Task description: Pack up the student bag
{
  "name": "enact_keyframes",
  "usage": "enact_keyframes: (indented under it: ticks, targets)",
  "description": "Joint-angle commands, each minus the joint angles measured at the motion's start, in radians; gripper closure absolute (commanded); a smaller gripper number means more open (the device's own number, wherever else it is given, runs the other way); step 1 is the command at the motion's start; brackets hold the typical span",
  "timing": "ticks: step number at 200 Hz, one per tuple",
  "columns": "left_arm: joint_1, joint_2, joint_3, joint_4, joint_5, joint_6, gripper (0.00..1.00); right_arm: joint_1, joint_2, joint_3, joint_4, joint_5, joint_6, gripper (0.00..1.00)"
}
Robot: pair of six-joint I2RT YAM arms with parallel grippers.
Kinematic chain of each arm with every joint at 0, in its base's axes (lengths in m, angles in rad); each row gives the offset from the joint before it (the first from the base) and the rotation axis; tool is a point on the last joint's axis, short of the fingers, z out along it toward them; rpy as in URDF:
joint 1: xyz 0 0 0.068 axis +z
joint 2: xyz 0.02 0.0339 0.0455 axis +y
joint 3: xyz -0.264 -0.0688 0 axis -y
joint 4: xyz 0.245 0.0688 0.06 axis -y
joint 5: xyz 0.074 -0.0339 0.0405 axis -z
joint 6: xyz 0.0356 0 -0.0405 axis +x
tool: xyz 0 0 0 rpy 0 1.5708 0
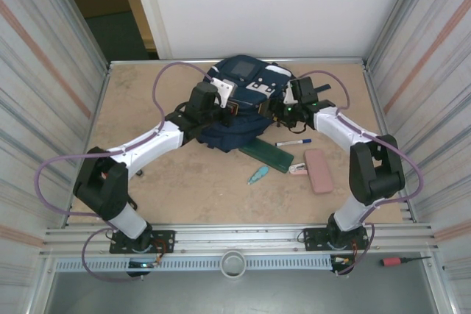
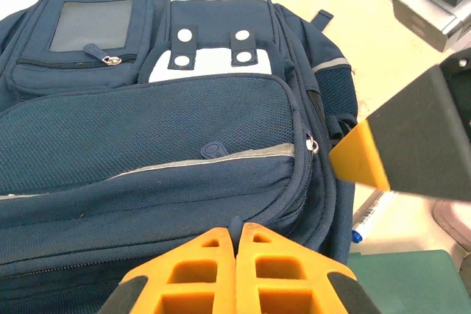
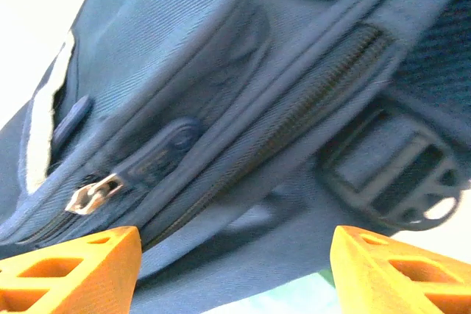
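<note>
The student bag [image 1: 246, 86], a large navy backpack with white patches, lies at the back middle of the table. My left gripper [image 1: 229, 106] presses on its near side. In the left wrist view this gripper [image 2: 237, 229] is shut on a small navy zip pull [image 2: 236, 222] at the edge of the mesh front pocket [image 2: 147, 130]. My right gripper [image 1: 282, 112] is at the bag's right side. It stands open [image 3: 235, 270] around the bag's side fabric, by a metal zip slider [image 3: 92, 195] and a strap buckle [image 3: 405, 174].
In front of the bag and to its front right lie a dark green pencil case [image 1: 268, 154], a blue-capped pen [image 1: 293, 142], a pink case [image 1: 319, 170], a small white item [image 1: 298, 169] and a small teal item [image 1: 257, 176]. Corrugated walls close in both sides.
</note>
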Motion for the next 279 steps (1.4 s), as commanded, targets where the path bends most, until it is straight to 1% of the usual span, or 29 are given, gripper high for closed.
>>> enact_keyframes:
  ticks: [1, 23, 41, 59, 101, 111, 139, 163, 182, 199, 227, 248, 265, 279]
  targets:
    - [-0.021, -0.014, 0.027, 0.044, 0.006, 0.009, 1.0, 0.036, -0.026, -0.006, 0.07, 0.044, 0.054, 0.31]
    - [-0.03, -0.013, 0.024, 0.043, 0.0, 0.014, 1.0, 0.043, -0.014, -0.018, 0.134, 0.044, 0.119, 0.31]
    - [-0.035, -0.015, 0.022, 0.043, -0.001, 0.015, 1.0, 0.043, -0.006, -0.036, 0.183, 0.054, 0.169, 0.32]
    - [-0.038, -0.014, 0.015, 0.047, -0.003, 0.017, 1.0, 0.043, 0.002, -0.056, 0.241, 0.045, 0.212, 0.37]
    - [-0.039, -0.011, 0.008, 0.05, -0.007, 0.018, 1.0, 0.047, 0.006, -0.104, 0.352, 0.037, 0.277, 0.43]
    - [-0.039, -0.011, 0.005, 0.053, -0.008, 0.019, 1.0, 0.045, 0.006, -0.123, 0.389, 0.028, 0.29, 0.47]
    - [-0.038, -0.011, 0.002, 0.057, -0.005, 0.017, 1.0, 0.052, 0.025, -0.124, 0.397, 0.028, 0.295, 0.53]
    - [-0.039, -0.008, 0.003, 0.059, -0.001, 0.016, 1.0, 0.067, 0.049, -0.117, 0.403, 0.03, 0.294, 0.52]
    - [-0.04, -0.008, 0.002, 0.061, 0.002, 0.014, 1.0, 0.085, 0.072, -0.106, 0.397, 0.044, 0.284, 0.54]
    - [-0.041, -0.01, 0.0, 0.063, 0.006, 0.013, 1.0, 0.091, 0.089, -0.102, 0.401, 0.053, 0.283, 0.61]
    - [-0.041, -0.019, -0.01, 0.071, 0.01, 0.013, 1.0, 0.079, 0.096, -0.111, 0.417, 0.062, 0.279, 0.85]
    - [-0.041, -0.033, -0.028, 0.071, -0.005, 0.024, 1.0, 0.054, 0.072, -0.128, 0.422, 0.071, 0.276, 1.0]
    - [-0.032, -0.05, -0.052, 0.064, -0.033, 0.041, 1.0, 0.023, 0.04, -0.155, 0.423, 0.085, 0.271, 1.0]
    - [-0.003, -0.068, -0.08, 0.063, -0.036, 0.034, 1.0, -0.002, 0.012, -0.177, 0.423, 0.097, 0.262, 1.0]
